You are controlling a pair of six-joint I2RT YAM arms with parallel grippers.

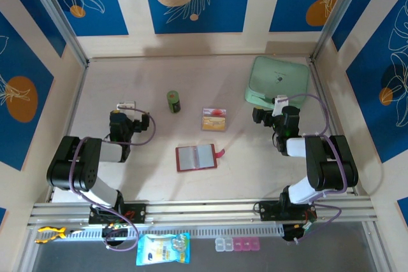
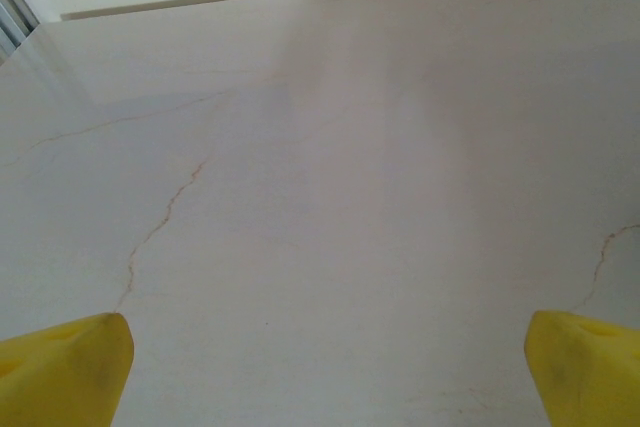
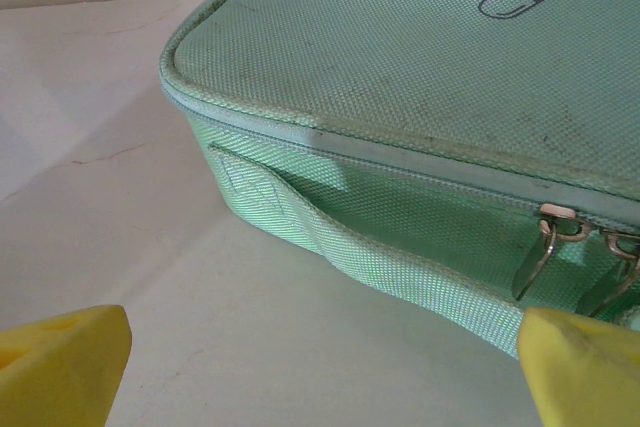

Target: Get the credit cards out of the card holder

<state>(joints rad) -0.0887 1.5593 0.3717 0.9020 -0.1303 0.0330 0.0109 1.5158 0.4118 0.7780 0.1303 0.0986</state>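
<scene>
Left gripper spread wide, empty, over bare table. Right gripper equally wide, empty, facing mint-green zip pouch. Card holder lies open between the arms. Credit cards stacked just beyond it, apart. Removal looks done; sleeves too small to confirm empty.

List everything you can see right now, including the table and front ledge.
wallet: 1, red, open, centre front of table.
cards: 1 stack, tan with red, behind wallet, apart.
small jar: 1, green, left of cards.
pouch: 1, mint green, back right.
packet: 1, blue-white, front ledge.
pill box: 1, pink and clear, front ledge.
yellow item: 1, front ledge, left.
left claw: open, over bare table.
right claw: open, facing pouch.
</scene>
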